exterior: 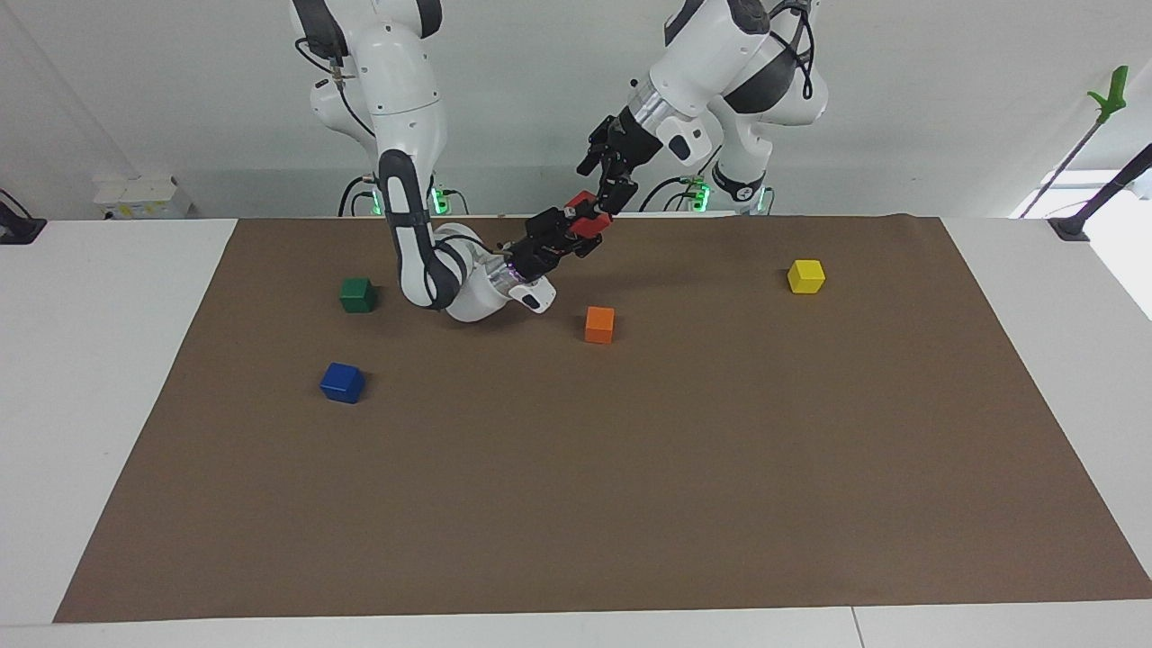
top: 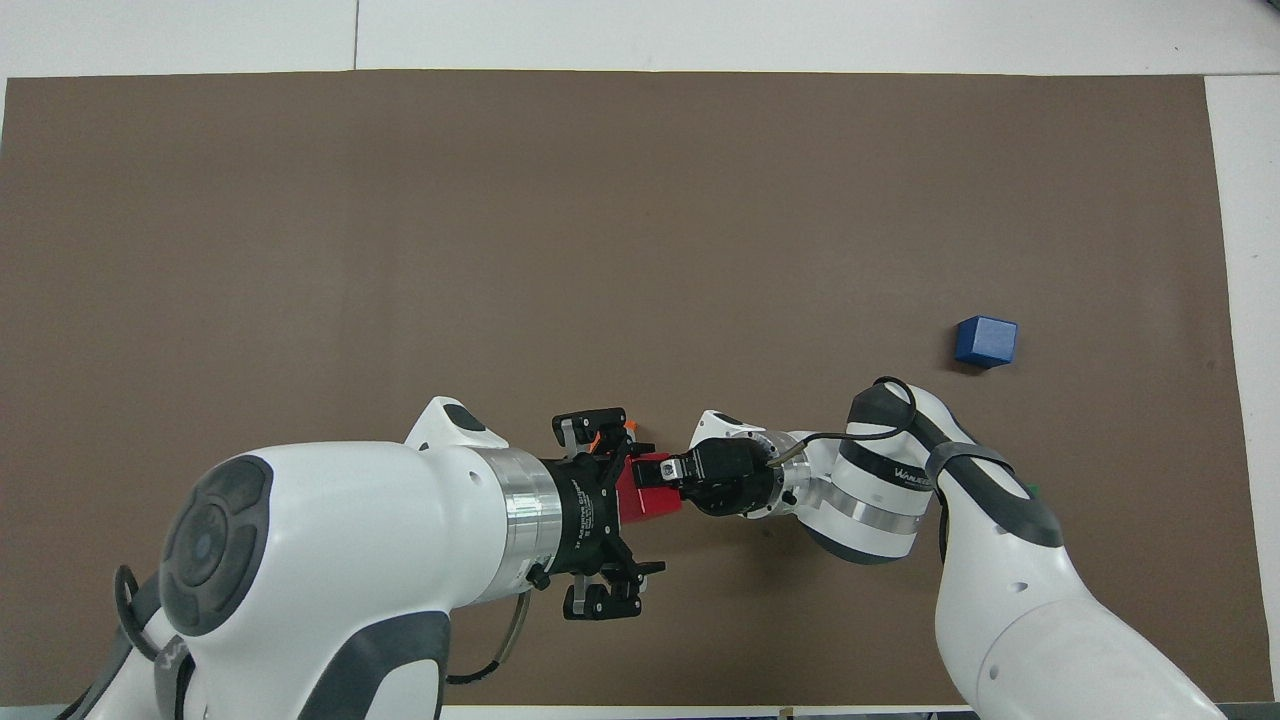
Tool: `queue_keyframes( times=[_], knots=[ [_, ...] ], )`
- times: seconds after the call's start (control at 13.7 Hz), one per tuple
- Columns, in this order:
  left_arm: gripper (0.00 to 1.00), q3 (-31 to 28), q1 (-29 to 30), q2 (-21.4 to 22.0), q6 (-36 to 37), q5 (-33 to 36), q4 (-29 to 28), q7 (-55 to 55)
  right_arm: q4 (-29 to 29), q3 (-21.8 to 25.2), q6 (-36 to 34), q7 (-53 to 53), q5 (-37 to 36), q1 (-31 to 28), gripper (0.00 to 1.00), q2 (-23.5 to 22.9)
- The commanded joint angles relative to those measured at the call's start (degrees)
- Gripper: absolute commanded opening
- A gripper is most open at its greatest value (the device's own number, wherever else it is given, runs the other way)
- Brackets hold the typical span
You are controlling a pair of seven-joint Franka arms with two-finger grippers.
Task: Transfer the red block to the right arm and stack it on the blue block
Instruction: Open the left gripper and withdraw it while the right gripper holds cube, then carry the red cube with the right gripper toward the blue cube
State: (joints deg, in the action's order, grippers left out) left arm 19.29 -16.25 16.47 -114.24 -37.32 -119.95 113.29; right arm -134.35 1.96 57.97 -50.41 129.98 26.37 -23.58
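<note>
We see right tool (exterior: 576, 232) clamped on glossy red cube (exterior: 583, 216), upper centre; left tool (exterior: 610, 173) spread apart; blue cube (exterior: 342, 382) on matte brown bench (exterior: 630, 468).

Five cubes are in view, one of each colour: one red block (exterior: 582, 219), one blue block (exterior: 342, 382), one green cube (exterior: 357, 294), one orange cube (exterior: 599, 324) and one yellow cube (exterior: 805, 275). Two white robot arms reach over one brown mat (exterior: 630, 504) on the bench.

Red block (exterior: 583, 212): small glossy cube, held in the air, tilted, pinched at the tip of the right arm (exterior: 409, 171).
Blue block (exterior: 342, 382): small dark cube, flat on the brown mat, toward the right arm's end.
</note>
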Motion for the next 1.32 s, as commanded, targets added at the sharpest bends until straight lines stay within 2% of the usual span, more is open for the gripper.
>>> queue_keyframes(
  times=[0.0,0.22,0.29,0.44,0.58,0.73,0.88,1.02,1.24],
  knots=[
    [1.00,-0.30,6.99,3.04,8.91,-0.12,-0.38,-7.17,1.10,0.24,4.24,1.80,-0.34,-1.23,0.00,1.60],
    [1.00,-0.83,17.18,3.13,17.90,0.15,1.12,-19.55,2.51,0.24,5.83,5.13,-0.61,-2.37,0.00,3.00],
    [1.00,-0.75,20.52,3.65,18.44,0.49,0.78,-26.04,2.77,0.33,7.49,6.36,-0.87,-2.89,0.00,4.23],
    [1.00,-0.74,25.81,3.66,17.48,5.56,0.68,-38.00,4.00,0.24,11.36,8.03,-4.10,-5.00,0.00,6.69],
    [1.00,-0.74,28.02,3.48,15.29,13.55,0.60,-50.21,5.06,0.24,12.52,9.71,-5.53,-6.06,0.00,7.67],
    [1.00,-0.83,32.84,3.30,15.28,16.40,0.77,-63.13,5.94,0.41,12.78,11.11,-5.71,-6.41,0.00,8.37],
    [1.00,-0.83,34.79,2.95,15.02,21.30,1.39,-72.73,7.25,0.50,15.75,12.17,-8.58,-7.99,0.00,9.33],
    [1.00,-0.83,34.88,2.43,14.92,25.96,2.52,-80.12,9.10,0.50,20.67,15.40,-14.47,-10.44,0.00,11.79],
    [1.00,-0.83,34.10,-4.31,20.44,33.96,11.81,-92.68,11.47,0.41,28.41,22.35,-19.93,-11.86,0.00,15.66]
  ],
)
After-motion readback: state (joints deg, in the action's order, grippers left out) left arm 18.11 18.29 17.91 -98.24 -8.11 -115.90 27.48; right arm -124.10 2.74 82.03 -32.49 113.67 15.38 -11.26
